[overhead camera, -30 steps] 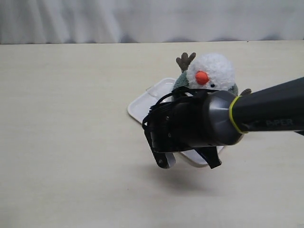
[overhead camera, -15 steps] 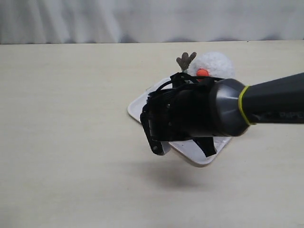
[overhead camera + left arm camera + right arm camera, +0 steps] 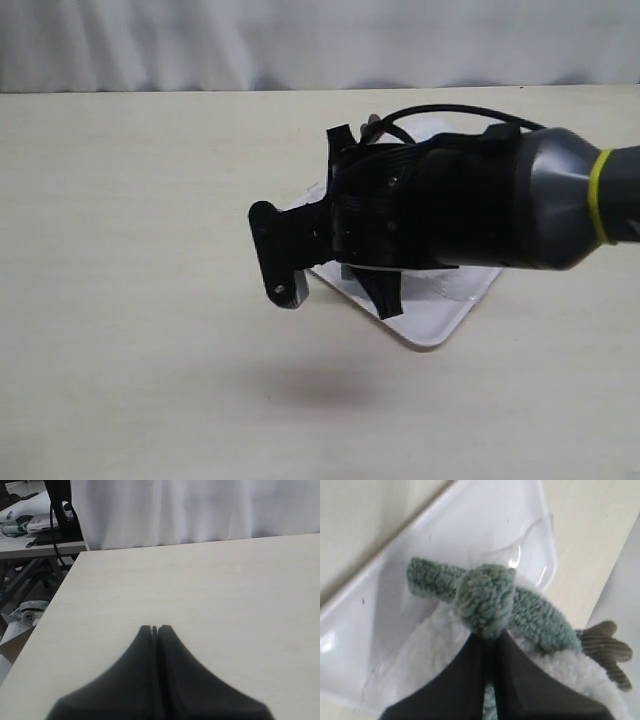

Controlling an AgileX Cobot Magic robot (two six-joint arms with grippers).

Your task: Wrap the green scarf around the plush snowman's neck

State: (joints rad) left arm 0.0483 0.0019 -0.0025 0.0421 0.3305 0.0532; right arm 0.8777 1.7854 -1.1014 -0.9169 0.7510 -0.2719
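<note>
Out over the pale wooden table, the right arm's bulky black wrist with its yellow ring has swung up and rolled across in the last second. It now blots out most of the small fluffy white plush snowman, where a moment ago his head and orange nose peeked over it. Only a corner of the flat white plastic tray shows beneath the arm. I'd read that lift as drawing the wrap snug, though nothing here confirms it.

Left wrist view: the left gripper is pinched closed on nothing. Bare table lies ahead of it and no task thing is near.

Right wrist view fills the gap! The right gripper is clamped on a bunched fold of the green scarf, a fuzzy ribbed strip of dull grey-green fabric, right at its fingertips. One end pokes out to one side of the tips. The rest runs the other way across the snowman toward a brown corduroy twig arm, with the tray beyond. It looks nearly wrapped, but I can't tell whether it sits in the neck crease.
</note>
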